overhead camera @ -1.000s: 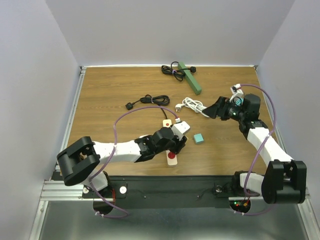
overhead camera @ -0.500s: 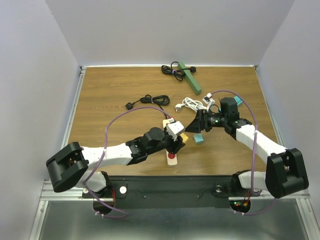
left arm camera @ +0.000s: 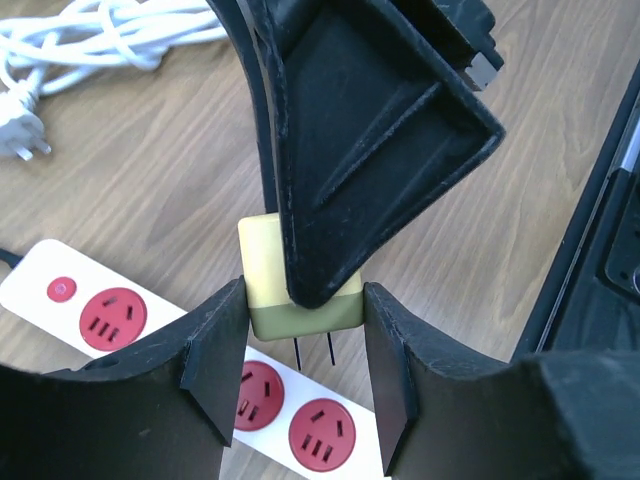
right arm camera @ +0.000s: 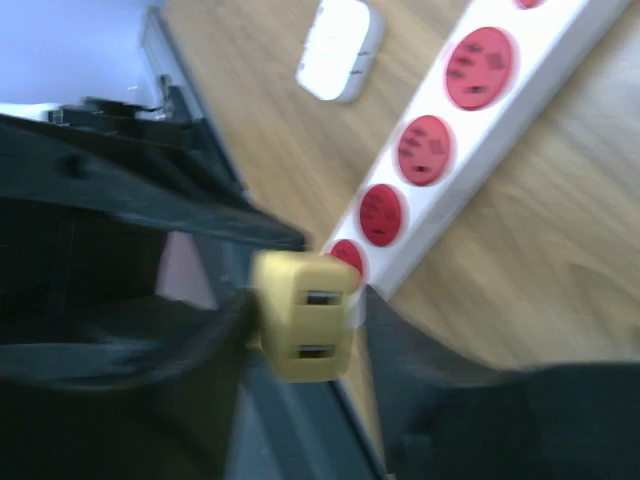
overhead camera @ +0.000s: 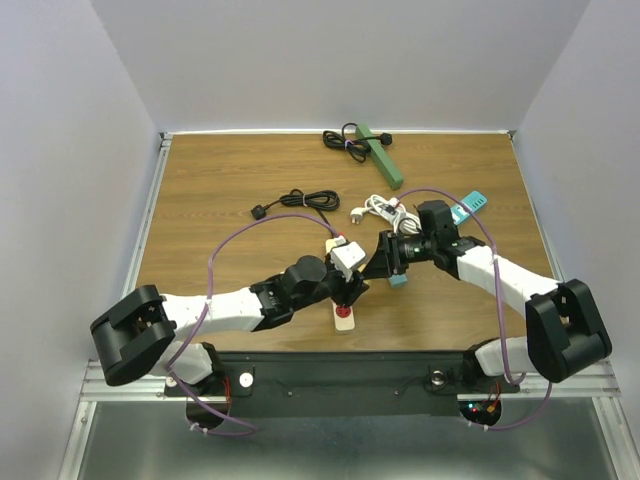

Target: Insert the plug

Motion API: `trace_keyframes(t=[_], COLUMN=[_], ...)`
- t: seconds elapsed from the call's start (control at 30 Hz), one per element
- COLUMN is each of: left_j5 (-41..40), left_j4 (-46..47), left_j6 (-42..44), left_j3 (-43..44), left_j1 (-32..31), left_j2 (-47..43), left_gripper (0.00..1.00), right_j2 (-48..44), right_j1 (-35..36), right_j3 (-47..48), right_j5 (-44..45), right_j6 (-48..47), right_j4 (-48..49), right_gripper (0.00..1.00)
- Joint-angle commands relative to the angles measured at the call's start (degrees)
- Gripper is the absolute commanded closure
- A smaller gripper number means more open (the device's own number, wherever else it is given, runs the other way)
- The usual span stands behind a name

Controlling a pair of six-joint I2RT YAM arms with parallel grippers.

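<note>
A yellow plug (left arm camera: 300,318) with two thin prongs hangs just above the white power strip (left arm camera: 30,285) and its red sockets. My left gripper (left arm camera: 303,372) is shut on the plug's two sides. My right gripper (overhead camera: 380,264) has reached in from the right. One of its fingers (left arm camera: 370,130) lies over the plug's front face. In the blurred right wrist view the plug (right arm camera: 303,315) sits between the right gripper's (right arm camera: 307,316) fingers, its two slots facing the camera. In the top view the strip (overhead camera: 343,316) lies near the front edge, under both grippers.
A white coiled cable (overhead camera: 385,208) lies behind the grippers and a black one (overhead camera: 305,200) further left. A green strip (overhead camera: 380,158) with a black cord lies at the back. A teal block (overhead camera: 399,282) sits beside the right gripper. A small white adapter (right arm camera: 340,40) lies by the power strip.
My right arm swung left from the table's right side to the plug, and its jaws closed from wide open. The left gripper kept hold of the plug above the strip.
</note>
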Motion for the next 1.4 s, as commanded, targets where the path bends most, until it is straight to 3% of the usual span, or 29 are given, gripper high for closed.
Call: trace_keyframes(t=[0.0, 0.03, 0.07, 0.13, 0.2, 0.27, 0.3, 0.4, 0.47, 0.77, 0.9, 0.93, 1.1, 1.37], left_j5=[-0.64, -0.64, -0.64, -3.71, -4.94, -6.35, -8.01, -9.51, -9.52, -12.75, -14.36, -13.92, -10.67, -6.27], left_j4=[4.51, 4.68, 4.69, 4.6, 4.42, 3.64, 3.28, 2.75, 2.49, -2.25, -6.38, -7.26, -7.18, -7.62], left_j6=[0.26, 0.17, 0.17, -0.53, -1.67, -2.64, -3.68, -4.66, -5.97, -14.3, -20.37, -21.44, -23.91, -23.91], left_j3=[-0.89, -0.97, -0.98, -1.06, -1.24, -1.33, -1.76, -3.43, -5.18, -12.13, -13.81, -14.07, -15.04, -13.37], left_j1=[0.21, 0.13, 0.13, 0.13, 0.13, 0.21, 0.21, 0.39, 0.65, 2.23, 8.9, 13.26, 21.81, 28.25], left_j2=[-1.7, -1.53, -1.18, -0.82, -1.0, -1.87, -2.83, -4.77, -6.96, -15.14, -17.34, -18.13, -20.77, -19.81], left_gripper=[1.0, 1.0, 1.0, 0.94, 0.75, 0.5, 0.33, 0.1, 0.05, 0.02, 0.02, 0.02, 0.02, 0.02], right_j2=[1.01, 1.19, 1.45, 1.45, 1.45, 1.54, 1.71, 2.5, 3.38, 7.16, 6.55, 6.37, 5.14, 8.21], right_j1=[1.42, 1.51, 1.69, 1.86, 1.86, 1.86, 1.78, 1.78, 1.78, 1.86, 6.06, 7.21, 12.49, 20.14], right_j3=[3.54, 3.72, 4.07, 4.68, 5.21, 6.26, 6.62, 8.46, 9.69, 15.76, 16.2, 16.2, 15.5, 16.9], right_j5=[-2.13, -2.65, -2.66, -2.66, -1.96, 0.67, 3.29, 7.7, 11.99, 20.45, 28.61, 32.37, 43.29, 59.55], right_j6=[-1.07, -1.16, -1.07, -1.07, -1.25, -1.07, -0.9, -0.81, -0.63, -2.04, -2.3, -2.04, 0.42, 4.11], right_j4=[0.15, 0.15, 0.24, 0.24, 0.33, 0.24, 0.24, 0.15, 0.33, 0.33, 0.59, 0.76, 3.93, 4.99], right_gripper=[0.58, 0.67, 0.85, 1.0, 1.0, 1.0, 1.0, 1.0, 1.0, 1.0, 1.0, 0.99, 1.0, 1.0])
